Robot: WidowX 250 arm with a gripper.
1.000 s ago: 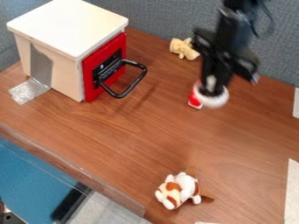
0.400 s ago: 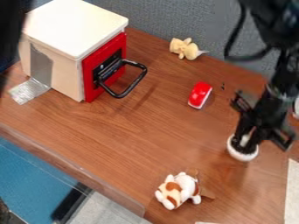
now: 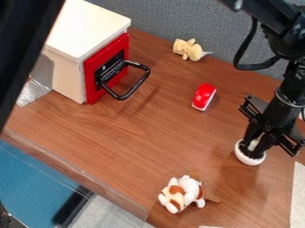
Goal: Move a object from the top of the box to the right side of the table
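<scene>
Set-down looks to be the step in hand.
Your white bowl (image 3: pixel 249 161) is on the right side of the table (image 3: pixel 149 133), the gripper (image 3: pixel 254 148) down in it; whether clamped or apart, I cannot tell. Next, check it's seated, release, then lift clear.

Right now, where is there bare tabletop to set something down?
Bare wood lies between the red-fronted box, the red object and the plush toy. Crowded: the right side, where the gripper meets the white bowl.

Black arm (image 3: pixel 286 94) enters top right, bent; claw (image 3: pixel 253 150) low at view's right, pointing down, tilted leftward.
</scene>
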